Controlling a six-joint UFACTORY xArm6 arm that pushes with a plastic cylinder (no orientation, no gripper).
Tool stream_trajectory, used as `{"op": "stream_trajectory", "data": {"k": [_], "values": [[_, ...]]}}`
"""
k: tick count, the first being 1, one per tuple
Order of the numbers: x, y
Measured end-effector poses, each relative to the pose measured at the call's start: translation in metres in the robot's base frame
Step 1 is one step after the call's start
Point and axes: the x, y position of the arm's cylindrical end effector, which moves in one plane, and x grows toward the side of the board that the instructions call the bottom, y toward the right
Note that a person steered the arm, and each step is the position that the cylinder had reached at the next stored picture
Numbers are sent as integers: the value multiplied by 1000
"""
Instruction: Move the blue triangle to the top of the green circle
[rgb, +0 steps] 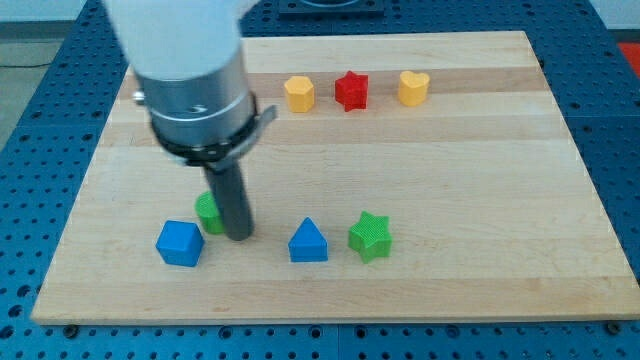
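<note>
My tip (240, 236) down on board, near-left area; bare rod, no jaws, holds nothing; green circle (209, 212) touching rod's left side, partly hidden behind it; blue cube (180, 243) just beyond, nearer and further left. Blue triangle (308, 242) lies right of tip, apart, same near row; apex points toward far edge, base toward near edge; no clear long axis. Green star (370, 236) just right of triangle. Judgement: triangle must travel left and farther, to circle's far side; tip needs to get round to triangle's right first.
</note>
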Motion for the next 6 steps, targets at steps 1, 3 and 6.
{"op": "stream_trajectory", "data": {"k": [1,3,6], "values": [[-2,-23],[-43,25],[-49,70]]}}
